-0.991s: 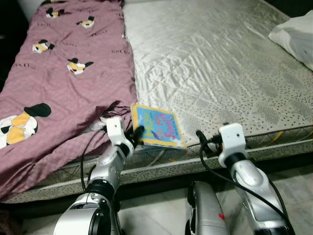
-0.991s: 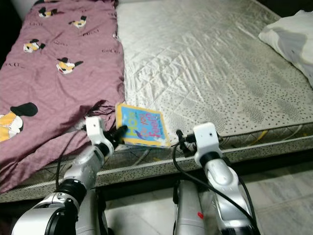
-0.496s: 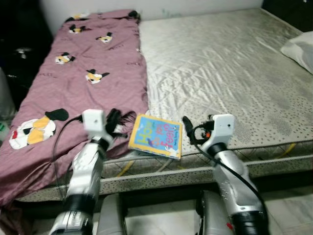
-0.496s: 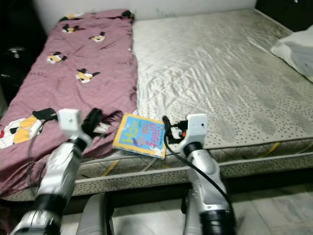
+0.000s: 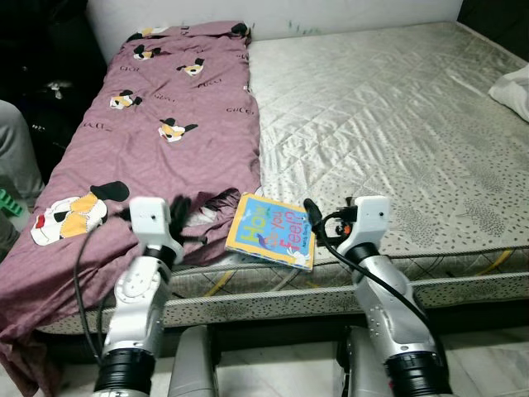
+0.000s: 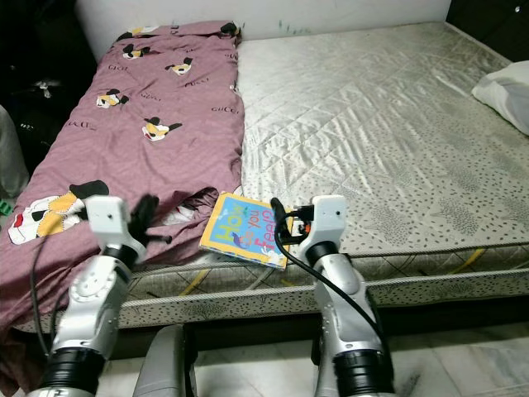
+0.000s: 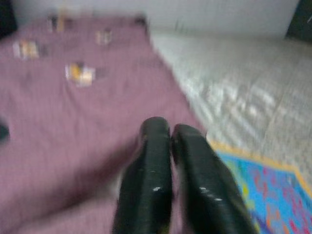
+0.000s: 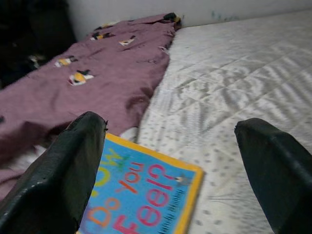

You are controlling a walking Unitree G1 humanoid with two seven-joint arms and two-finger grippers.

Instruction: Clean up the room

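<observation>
Picture book (image 5: 271, 231) flat at the near edge of the bed (image 5: 397, 107), one corner just over the side, beside the hem of the purple blanket (image 5: 157, 141), so within easy reach from the floor; right gripper (image 8: 170, 165) low at the book's right edge with fingers (image 8: 53, 175) spread wide, apparently ready to take it; left gripper (image 7: 173, 141) over the blanket next to the book with fingers pressed together, holding nothing; pillow (image 6: 504, 91) far off at the bed's right
</observation>
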